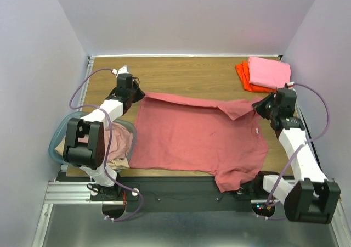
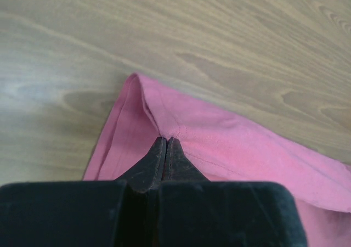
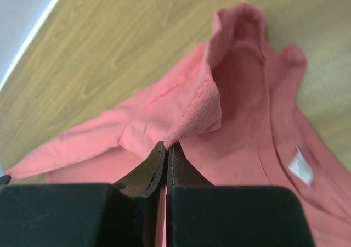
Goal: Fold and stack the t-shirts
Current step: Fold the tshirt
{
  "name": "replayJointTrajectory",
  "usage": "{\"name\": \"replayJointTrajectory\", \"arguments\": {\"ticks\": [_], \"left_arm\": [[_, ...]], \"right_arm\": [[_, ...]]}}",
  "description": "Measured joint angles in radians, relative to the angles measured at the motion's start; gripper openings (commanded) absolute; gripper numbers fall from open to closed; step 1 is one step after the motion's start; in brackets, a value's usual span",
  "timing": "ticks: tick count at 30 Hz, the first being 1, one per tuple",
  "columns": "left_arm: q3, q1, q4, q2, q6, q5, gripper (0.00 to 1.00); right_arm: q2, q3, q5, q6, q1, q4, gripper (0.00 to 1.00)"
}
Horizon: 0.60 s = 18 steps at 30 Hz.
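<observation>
The large salmon-red t-shirt (image 1: 197, 137) lies spread across the middle of the table, its near sleeve hanging over the front edge. My left gripper (image 1: 138, 96) is shut on the shirt's far left corner (image 2: 175, 121), jaws pinched on the cloth. My right gripper (image 1: 258, 105) is shut on the far right edge of the same shirt (image 3: 186, 110), which is lifted and bunched above the jaws. A folded bright pink shirt (image 1: 269, 71) lies on an orange shirt (image 1: 244, 77) at the back right corner. Pale pink and beige shirts (image 1: 118, 151) lie in the basket.
A translucent blue-green plastic basket (image 1: 57, 134) stands at the left table edge beside the left arm. The wooden table (image 1: 186, 74) is bare behind the shirt. Walls close in the left, right and back sides.
</observation>
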Motion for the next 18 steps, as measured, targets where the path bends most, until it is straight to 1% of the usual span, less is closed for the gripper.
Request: {"name": "replayJointTrajectory", "arguments": {"ticks": [3, 8, 10, 11, 12, 13, 14, 16, 17, 18], "left_arm": [[-0.048, 0.000, -0.008, -0.037, -0.003, -0.008, 0.00], [-0.109, 0.000, -0.019, -0.071, -0.012, -0.019, 0.00], [-0.125, 0.000, -0.031, -0.076, -0.018, -0.029, 0.00], [-0.131, 0.000, -0.036, -0.077, -0.021, -0.032, 0.04], [-0.134, 0.000, -0.042, -0.077, -0.024, -0.035, 0.14], [-0.134, 0.000, -0.050, -0.077, -0.027, -0.036, 0.17], [-0.134, 0.000, -0.055, -0.077, -0.027, -0.037, 0.20], [-0.134, -0.004, -0.068, -0.081, -0.038, -0.040, 0.27], [-0.134, -0.008, -0.075, -0.085, -0.039, -0.042, 0.29], [-0.134, -0.013, -0.085, -0.092, -0.042, -0.047, 0.31]], "right_arm": [[-0.101, -0.061, 0.004, 0.006, 0.000, -0.054, 0.01], [-0.196, -0.167, -0.005, 0.028, 0.000, -0.101, 0.01], [-0.222, -0.219, -0.006, 0.042, 0.000, -0.113, 0.04], [-0.238, -0.248, -0.007, 0.052, 0.000, -0.133, 0.08], [-0.249, -0.271, -0.008, 0.059, 0.000, -0.144, 0.14], [-0.261, -0.283, -0.008, 0.065, 0.000, -0.158, 0.20], [-0.279, -0.296, -0.008, 0.071, 0.000, -0.180, 0.23], [-0.312, -0.301, -0.007, 0.081, 0.000, -0.218, 0.49], [-0.332, -0.301, -0.006, 0.090, 0.000, -0.229, 0.58], [-0.356, -0.301, -0.005, 0.088, 0.000, -0.244, 0.73]]}}
